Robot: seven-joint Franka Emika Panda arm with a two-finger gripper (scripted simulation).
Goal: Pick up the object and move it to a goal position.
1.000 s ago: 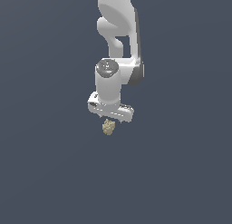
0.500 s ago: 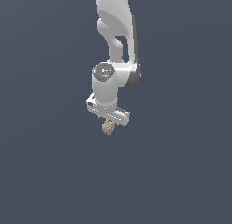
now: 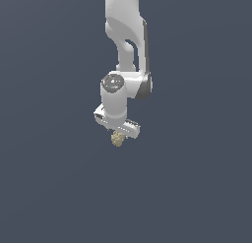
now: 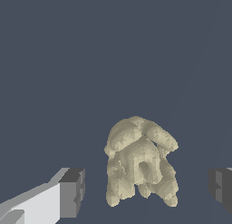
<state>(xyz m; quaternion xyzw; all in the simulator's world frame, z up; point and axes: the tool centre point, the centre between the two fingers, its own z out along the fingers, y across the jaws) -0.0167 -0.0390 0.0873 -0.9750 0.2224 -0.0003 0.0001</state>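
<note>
Beige-tan clump (image 4: pixel 141 163), lumpy and roughly heart-shaped, sits between the two dark fingertip pads (image 4: pixel 72 192) of the end effector (image 3: pixel 117 134), with clear gaps on both sides. The end effector is spread, not pinching it. In the exterior view the clump shows just below the white arm (image 3: pixel 125 35).

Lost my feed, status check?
Gripper open, straddling the beige clump. Fingers not touching it. Nothing in the way.
</note>
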